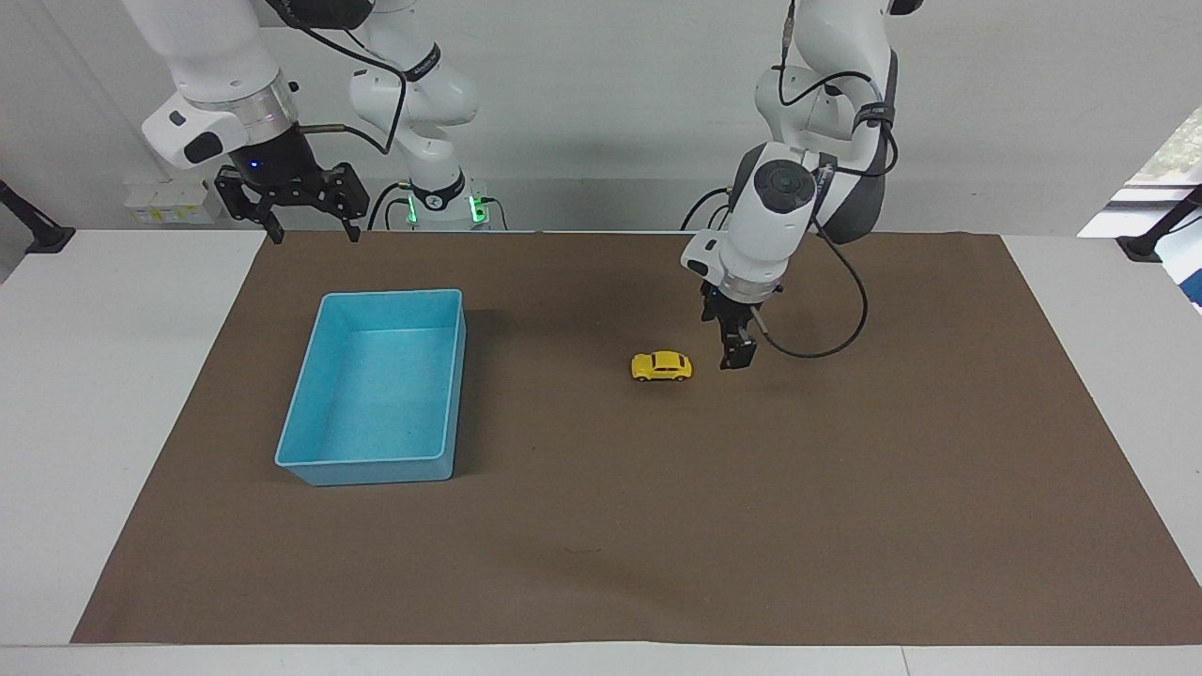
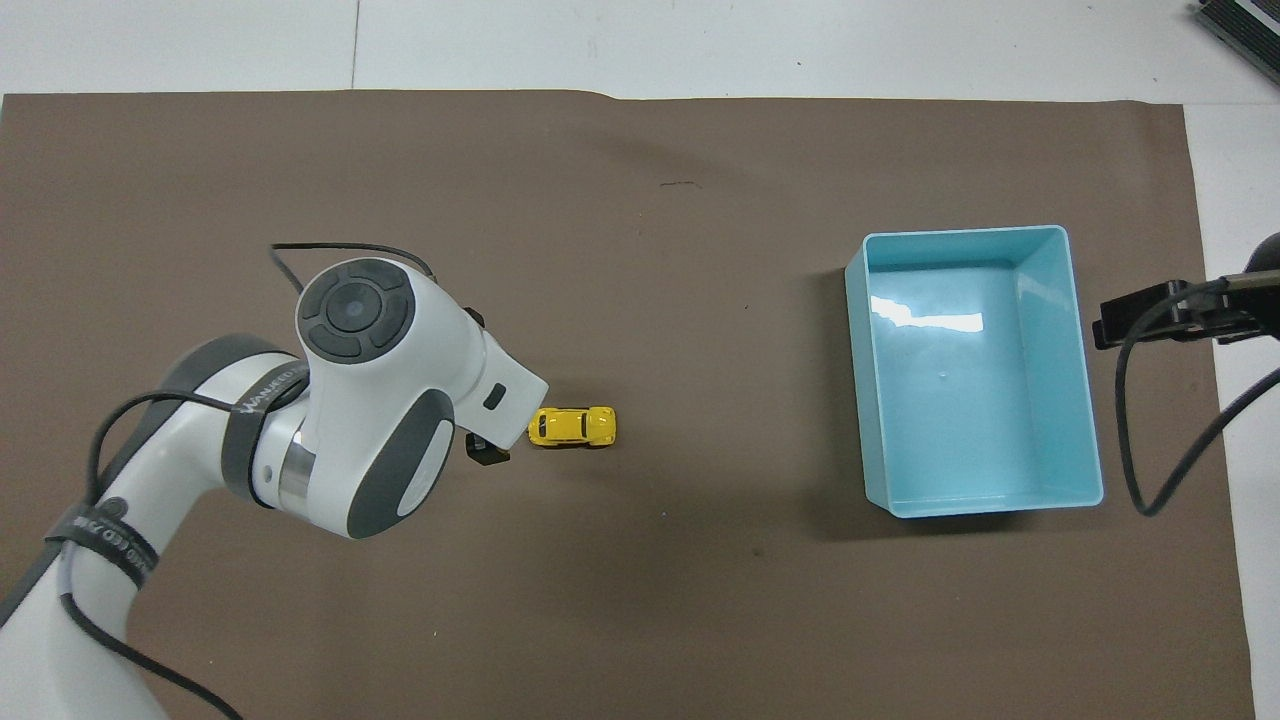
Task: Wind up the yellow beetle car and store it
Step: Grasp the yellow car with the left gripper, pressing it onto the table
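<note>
Both claws empty: left claw (image 1: pixel 737 361) open beside the yellow beetle car (image 1: pixel 661 366), right claw (image 1: pixel 310 230) open, waiting.

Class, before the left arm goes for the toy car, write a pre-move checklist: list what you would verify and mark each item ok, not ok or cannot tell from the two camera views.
1. yellow beetle car upright on its wheels on the brown mat, untouched: ok.
2. left gripper beside the car, toward the left arm's end, not yet over it: not ok, needs shifting.
3. Left gripper open enough to straddle the car: ok, though it shows edge-on.
4. blue bin empty and ready to take the car: ok.
5. right gripper open, waiting by the mat's edge near the robots, clear of the path: ok.
6. Bare mat between car and bin: ok.
</note>
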`<state>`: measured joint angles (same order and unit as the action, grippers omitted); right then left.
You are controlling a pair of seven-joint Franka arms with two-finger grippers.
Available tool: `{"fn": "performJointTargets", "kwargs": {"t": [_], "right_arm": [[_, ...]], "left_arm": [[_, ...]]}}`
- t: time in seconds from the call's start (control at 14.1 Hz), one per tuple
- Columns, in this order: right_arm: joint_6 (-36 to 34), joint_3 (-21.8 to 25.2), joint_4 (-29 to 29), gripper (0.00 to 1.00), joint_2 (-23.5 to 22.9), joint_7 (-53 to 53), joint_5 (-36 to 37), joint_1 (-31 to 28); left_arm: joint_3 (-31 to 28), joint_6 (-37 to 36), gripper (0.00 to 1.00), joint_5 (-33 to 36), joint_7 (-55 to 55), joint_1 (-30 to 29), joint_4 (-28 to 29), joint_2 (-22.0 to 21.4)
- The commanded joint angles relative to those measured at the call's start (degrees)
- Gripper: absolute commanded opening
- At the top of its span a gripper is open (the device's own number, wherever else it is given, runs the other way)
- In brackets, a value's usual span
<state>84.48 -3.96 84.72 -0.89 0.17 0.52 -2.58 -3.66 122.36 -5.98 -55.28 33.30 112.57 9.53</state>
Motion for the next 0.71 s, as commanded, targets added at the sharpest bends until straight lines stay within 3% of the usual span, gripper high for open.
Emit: {"fn": "performJointTargets", "kwargs": {"t": [0.0, 0.5, 0.64], "right_arm": [[0.60, -0.08, 0.44, 1.00, 0.62, 0.53, -0.96, -0.50], [0.60, -0.08, 0.44, 1.00, 0.62, 0.62, -0.96, -0.50], [0.60, -0.08, 0.44, 1.00, 0.62, 0.53, -0.96, -0.50]], "left_arm": [[-1.18, 7.08, 1.00, -1.58, -0.27, 3.26, 3.26, 1.18], [-1.26, 13.43, 1.00, -2.90, 1.39, 7.74, 4.58, 6.46], [-1.26, 13.25, 0.89, -2.90, 1.57, 7.92, 4.50, 6.38]]}}
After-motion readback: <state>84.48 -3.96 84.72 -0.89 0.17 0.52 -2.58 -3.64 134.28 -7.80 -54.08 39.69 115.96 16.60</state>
